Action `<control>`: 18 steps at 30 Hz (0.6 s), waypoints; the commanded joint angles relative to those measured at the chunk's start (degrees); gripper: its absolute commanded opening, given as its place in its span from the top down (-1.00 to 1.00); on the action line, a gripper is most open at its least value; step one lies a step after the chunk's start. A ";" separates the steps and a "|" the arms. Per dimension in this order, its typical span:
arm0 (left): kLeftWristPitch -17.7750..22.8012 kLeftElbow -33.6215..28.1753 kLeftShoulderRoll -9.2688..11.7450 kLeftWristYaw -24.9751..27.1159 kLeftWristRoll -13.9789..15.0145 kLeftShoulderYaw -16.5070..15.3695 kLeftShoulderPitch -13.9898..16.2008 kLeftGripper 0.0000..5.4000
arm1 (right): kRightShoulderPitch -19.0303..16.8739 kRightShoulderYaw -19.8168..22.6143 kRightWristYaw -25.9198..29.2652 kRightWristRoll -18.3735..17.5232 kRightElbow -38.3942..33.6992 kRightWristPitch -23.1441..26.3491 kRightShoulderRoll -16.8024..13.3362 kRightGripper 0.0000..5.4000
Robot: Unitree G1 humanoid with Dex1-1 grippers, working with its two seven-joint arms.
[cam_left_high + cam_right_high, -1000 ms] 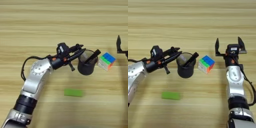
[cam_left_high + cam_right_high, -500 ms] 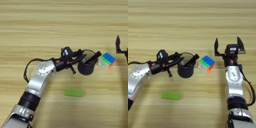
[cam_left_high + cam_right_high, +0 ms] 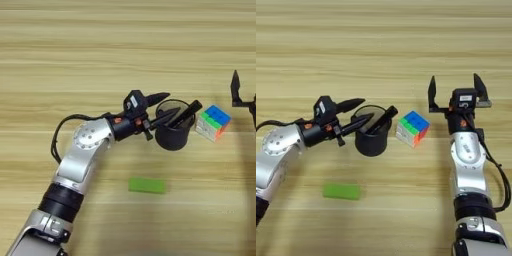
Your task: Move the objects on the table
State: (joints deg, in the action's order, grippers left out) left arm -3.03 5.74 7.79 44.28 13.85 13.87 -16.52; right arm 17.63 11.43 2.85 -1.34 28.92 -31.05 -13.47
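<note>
the table (image 3: 75, 45) was light wood with horizontal grain lines. the block (image 3: 146, 185) was bright green. the cup (image 3: 172, 135) was black, and so was the pen (image 3: 184, 113) in it. the cube (image 3: 214, 122) showed blue, green, orange and white squares. both arms were silver with black fingers.

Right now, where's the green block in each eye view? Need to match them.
Left eye view: green block lies low, just right of centre, below the black cup.
Right eye view: same block lies low on the left, below-left of the cup.
Shared landmark: the colour cube, right of the cup in both views.
</note>
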 commanded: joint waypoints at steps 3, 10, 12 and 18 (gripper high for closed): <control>1.28 -7.71 -0.78 -1.94 2.93 -2.18 0.06 -0.11 | 0.07 -0.09 -0.12 -0.12 -0.27 0.01 -0.18 -1.00; 3.22 -15.06 -0.62 -5.41 7.47 -6.33 -0.43 -0.36 | 0.26 0.00 0.06 -0.35 0.10 -0.10 -0.22 -1.00; 3.24 -14.67 -0.76 -7.08 7.77 -7.81 -0.85 -0.43 | 0.32 0.02 0.11 -0.40 0.23 -0.15 -0.22 -1.00; 2.03 -11.81 -1.39 -11.98 6.44 -11.41 -1.55 -0.60 | 0.42 0.12 0.27 -0.58 0.47 -0.20 -0.32 -1.00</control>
State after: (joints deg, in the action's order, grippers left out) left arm -0.54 -7.77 6.80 34.46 20.84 3.83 -16.84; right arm 17.64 11.45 2.92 -1.38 29.05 -31.06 -13.48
